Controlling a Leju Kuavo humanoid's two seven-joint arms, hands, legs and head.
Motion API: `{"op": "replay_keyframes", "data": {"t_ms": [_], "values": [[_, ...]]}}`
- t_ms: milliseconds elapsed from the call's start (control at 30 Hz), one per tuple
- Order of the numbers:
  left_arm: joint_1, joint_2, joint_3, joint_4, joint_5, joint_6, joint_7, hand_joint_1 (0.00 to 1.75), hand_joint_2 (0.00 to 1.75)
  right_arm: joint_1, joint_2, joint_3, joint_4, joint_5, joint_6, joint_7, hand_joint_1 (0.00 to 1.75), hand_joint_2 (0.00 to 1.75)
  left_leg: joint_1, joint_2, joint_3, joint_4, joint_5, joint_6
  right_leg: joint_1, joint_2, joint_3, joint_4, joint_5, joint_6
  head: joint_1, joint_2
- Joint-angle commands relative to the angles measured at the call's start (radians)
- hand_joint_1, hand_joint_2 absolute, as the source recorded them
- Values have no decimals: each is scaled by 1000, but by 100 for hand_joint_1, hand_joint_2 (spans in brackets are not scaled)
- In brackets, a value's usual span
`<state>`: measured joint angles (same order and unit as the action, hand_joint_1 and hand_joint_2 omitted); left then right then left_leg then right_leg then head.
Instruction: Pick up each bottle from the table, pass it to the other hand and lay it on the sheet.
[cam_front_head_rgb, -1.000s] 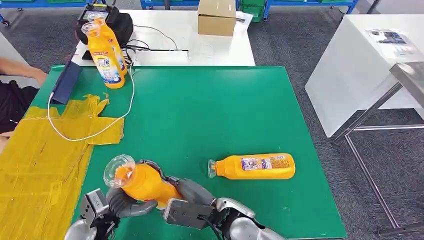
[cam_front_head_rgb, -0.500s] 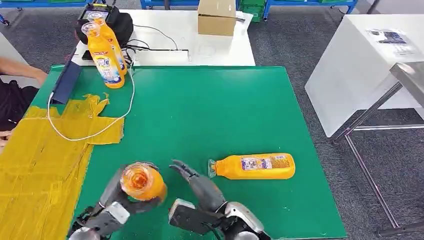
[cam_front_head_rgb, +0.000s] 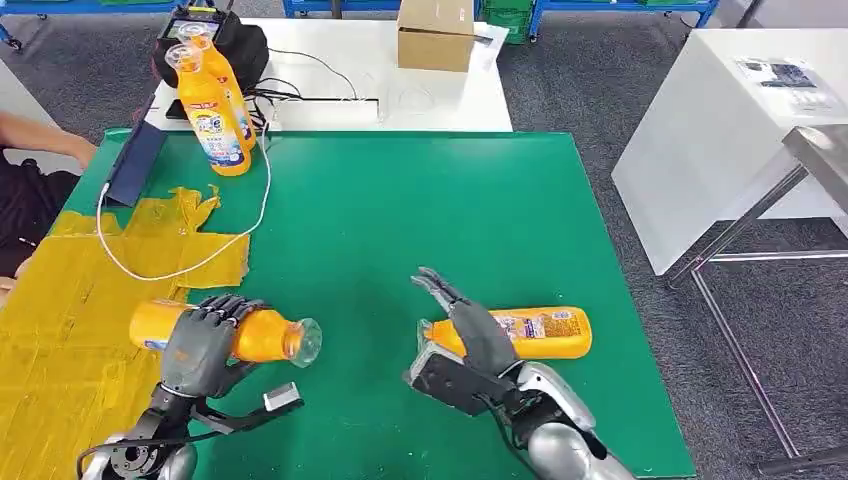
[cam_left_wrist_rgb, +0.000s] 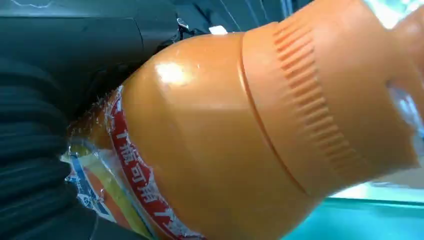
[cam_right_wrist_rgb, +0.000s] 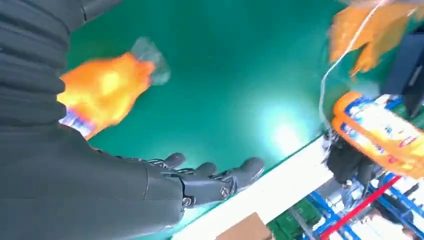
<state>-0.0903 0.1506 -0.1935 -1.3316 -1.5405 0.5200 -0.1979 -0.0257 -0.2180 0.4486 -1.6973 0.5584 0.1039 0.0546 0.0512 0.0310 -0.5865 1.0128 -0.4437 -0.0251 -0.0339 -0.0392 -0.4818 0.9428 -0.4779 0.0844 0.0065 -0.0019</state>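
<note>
Left hand holds a bottle at the edge of the yellow sheet

The left hand (cam_front_head_rgb: 200, 345) wraps its fingers around an orange bottle (cam_front_head_rgb: 262, 336), held sideways over the yellow sheet's (cam_front_head_rgb: 70, 330) edge; the right hand (cam_front_head_rgb: 470, 345), fingers spread and empty, hovers with a second bottle (cam_front_head_rgb: 540, 333) lying beneath its palm.

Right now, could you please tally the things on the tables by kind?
Orange bottles: 4 (held, lying, two upright)
Cardboard boxes: 1
Yellow sheets: 1
White cables: 1
Total: 7
</note>
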Motion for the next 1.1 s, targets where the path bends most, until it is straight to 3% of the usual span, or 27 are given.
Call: {"op": "replay_keyframes", "data": {"t_ms": [33,300,433,467,500,533,633,667,700,733,767,800,833,1100], "values": [[-203,116,-64,569,-30,-13,120,175,175,63,-286,-105,18,-53,136,13,0,175,-4,-6,7,-6,2,5,-3,0,8,-4,0,-5,0,0],[-216,108,-67,581,-30,-9,121,175,175,54,-277,-100,6,-47,140,18,0,175,-3,-2,3,-2,0,3,-2,3,3,0,0,-4,0,0],[-268,117,-98,722,-30,-103,197,175,175,64,-328,-94,35,-34,161,48,0,175,-4,-2,3,-2,1,4,-3,3,3,1,0,-5,0,0],[-286,142,-171,760,-30,-113,278,175,175,85,-341,-100,38,-34,162,47,0,175,-3,-1,3,-2,1,3,-2,2,3,1,0,-4,0,0],[-299,153,-198,787,-30,-133,324,10,175,98,-357,-99,45,-32,168,48,0,175,-4,-3,5,-3,2,4,-3,2,4,0,0,-5,0,0],[-313,152,-206,817,-30,-158,378,0,175,111,-376,-94,48,-25,177,55,0,175,-3,-2,4,-2,1,3,-2,1,4,1,0,-4,0,0],[-346,149,-197,884,-30,-183,409,0,175,165,-418,-84,66,10,164,73,0,175,-4,-3,8,-4,2,4,-3,2,7,1,1,-6,0,0],[-403,146,-170,876,-30,-111,419,0,175,172,-444,-124,3,72,71,68,0,175,-4,-2,10,-4,2,4,-3,2,9,1,1,-5,0,0],[-397,151,-172,859,-30,-230,364,0,175,181,-438,-139,-2,32,191,105,0,175,-3,-3,9,-2,1,2,-2,0,10,2,0,-3,0,0],[-397,151,-172,859,-30,-230,364,0,175,181,-438,-139,-2,32,191,105,0,175,-4,-4,7,-1,2,3,-3,1,6,5,0,-5,0,0],[-320,148,-134,838,-27,-184,353,0,175,185,-373,-118,66,122,126,97,0,175,-3,-2,9,-1,1,2,-3,2,7,4,0,-4,-1,0],[-312,150,-136,835,-30,-161,356,0,175,179,-362,-111,84,140,115,99,0,175,-4,-1,8,-2,2,4,-3,4,6,4,1,-5,0,0],[-309,149,-150,841,-30,-145,365,0,175,164,-343,-101,115,153,108,94,0,175,-2,0,14,-5,2,2,-2,4,12,0,1,-4,0,0],[-327,133,-143,840,-30,-148,348,0,175,124,-326,-91,170,178,109,91,0,175,-4,0,14,-5,3,4,-4,6,11,2,2,-5,0,0]]}}
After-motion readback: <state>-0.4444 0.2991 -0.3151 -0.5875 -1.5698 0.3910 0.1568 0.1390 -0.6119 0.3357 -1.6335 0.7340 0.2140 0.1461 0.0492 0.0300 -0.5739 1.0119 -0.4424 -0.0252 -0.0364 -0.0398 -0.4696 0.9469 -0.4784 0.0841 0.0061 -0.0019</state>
